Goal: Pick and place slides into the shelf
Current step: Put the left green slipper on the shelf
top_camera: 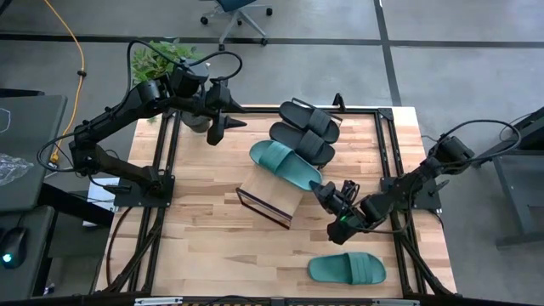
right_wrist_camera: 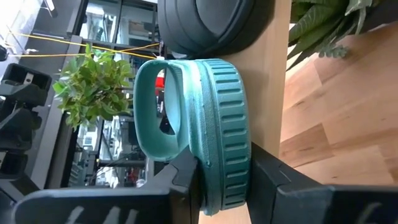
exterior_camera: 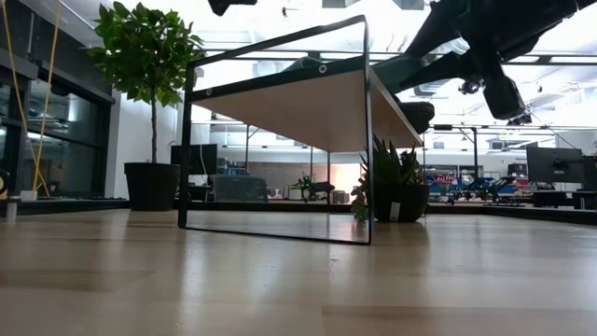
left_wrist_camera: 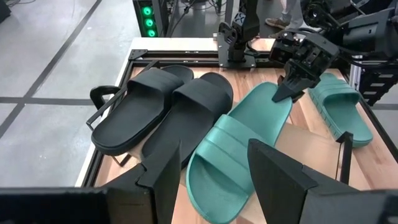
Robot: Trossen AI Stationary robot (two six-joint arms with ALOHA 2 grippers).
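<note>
wooden tabletop (top_camera: 212,246) carries the shelf (top_camera: 270,197) at centre frame, with two black slides (top_camera: 306,129) and a teal slide (top_camera: 287,164) on it; right gripper (top_camera: 325,195) pinches that slide's heel, so a careless release could slip it off; left gripper (top_camera: 228,121), jaws apart, hovers upper left; another teal slide (top_camera: 347,269) waits lower right; no readable writing

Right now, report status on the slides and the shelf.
Right tool around the teal slide's edge on the shelf. Left tool open, waiting behind. Two black slides shelved; second teal slide on table. Nothing in the way.
</note>
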